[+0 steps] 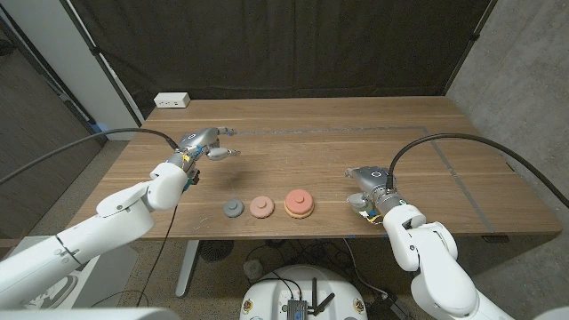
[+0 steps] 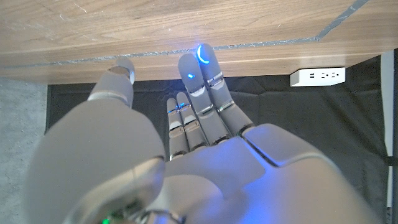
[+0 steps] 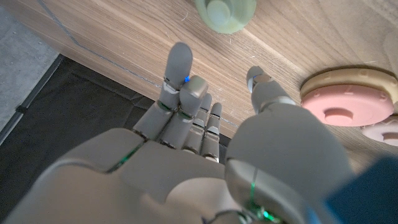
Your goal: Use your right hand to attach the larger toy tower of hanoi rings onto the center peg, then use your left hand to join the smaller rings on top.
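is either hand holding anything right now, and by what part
Nothing is held: the left hand and right hand both show spread, empty fingers.

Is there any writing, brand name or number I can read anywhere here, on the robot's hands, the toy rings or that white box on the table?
No readable text in any view.
Left hand: no lettering, just a blue light on its fingers.
Right hand: a small ring-shaped mark on its back, no letters.
Rings, grey, pink and orange: plain, no labels.
White power strip: sockets visible, any print too small to read.
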Controlling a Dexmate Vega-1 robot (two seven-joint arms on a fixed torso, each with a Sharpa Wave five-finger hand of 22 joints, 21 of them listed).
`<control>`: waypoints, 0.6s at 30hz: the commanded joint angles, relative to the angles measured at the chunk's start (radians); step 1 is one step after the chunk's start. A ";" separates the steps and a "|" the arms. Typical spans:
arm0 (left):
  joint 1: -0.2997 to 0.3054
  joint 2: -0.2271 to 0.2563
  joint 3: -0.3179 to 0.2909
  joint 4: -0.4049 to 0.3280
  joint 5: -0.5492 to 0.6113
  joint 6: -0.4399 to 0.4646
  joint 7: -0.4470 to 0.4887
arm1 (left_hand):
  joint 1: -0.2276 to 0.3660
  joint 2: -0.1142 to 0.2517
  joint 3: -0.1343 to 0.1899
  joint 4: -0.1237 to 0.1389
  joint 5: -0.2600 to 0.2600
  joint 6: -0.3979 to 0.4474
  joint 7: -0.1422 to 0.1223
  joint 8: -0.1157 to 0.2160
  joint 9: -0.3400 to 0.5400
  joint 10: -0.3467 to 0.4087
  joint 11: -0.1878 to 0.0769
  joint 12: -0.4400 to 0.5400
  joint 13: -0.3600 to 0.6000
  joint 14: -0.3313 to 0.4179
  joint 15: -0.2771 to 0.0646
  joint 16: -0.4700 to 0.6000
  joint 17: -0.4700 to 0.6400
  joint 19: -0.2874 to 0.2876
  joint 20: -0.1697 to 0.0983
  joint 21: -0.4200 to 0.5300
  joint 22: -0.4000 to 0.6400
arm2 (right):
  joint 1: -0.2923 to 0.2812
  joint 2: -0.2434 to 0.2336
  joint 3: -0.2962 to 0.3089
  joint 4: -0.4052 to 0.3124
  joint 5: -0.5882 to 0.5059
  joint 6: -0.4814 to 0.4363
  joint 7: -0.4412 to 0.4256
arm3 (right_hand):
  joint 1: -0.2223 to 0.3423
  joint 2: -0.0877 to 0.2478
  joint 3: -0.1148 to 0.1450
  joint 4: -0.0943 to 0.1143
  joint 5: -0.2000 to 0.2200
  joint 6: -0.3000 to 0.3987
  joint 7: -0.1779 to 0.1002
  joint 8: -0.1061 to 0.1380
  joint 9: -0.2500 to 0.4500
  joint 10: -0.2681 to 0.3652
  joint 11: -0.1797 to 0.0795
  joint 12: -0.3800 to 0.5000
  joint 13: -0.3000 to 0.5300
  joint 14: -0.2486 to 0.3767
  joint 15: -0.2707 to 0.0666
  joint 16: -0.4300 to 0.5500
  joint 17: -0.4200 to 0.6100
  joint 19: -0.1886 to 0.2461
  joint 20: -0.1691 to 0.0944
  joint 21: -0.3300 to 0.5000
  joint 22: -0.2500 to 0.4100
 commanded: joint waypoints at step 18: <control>-0.155 0.153 0.078 -0.026 0.095 -0.044 -0.316 | 0.004 0.000 0.007 0.010 0.008 -0.004 -0.001 0.004 0.003 0.005 0.003 0.003 -0.007 0.002 -0.101 0.003 -0.004 -0.008 -0.131 0.013 -0.002 | 0.026 0.026 -0.033 0.027 -0.014 -0.015 -0.010 | 0.006 0.007 0.005 0.006 0.007 -0.008 -0.004 0.007 0.010 0.018 -0.001 0.005 0.010 -0.003 -0.053 -0.007 0.002 -0.005 -0.067 0.009 -0.004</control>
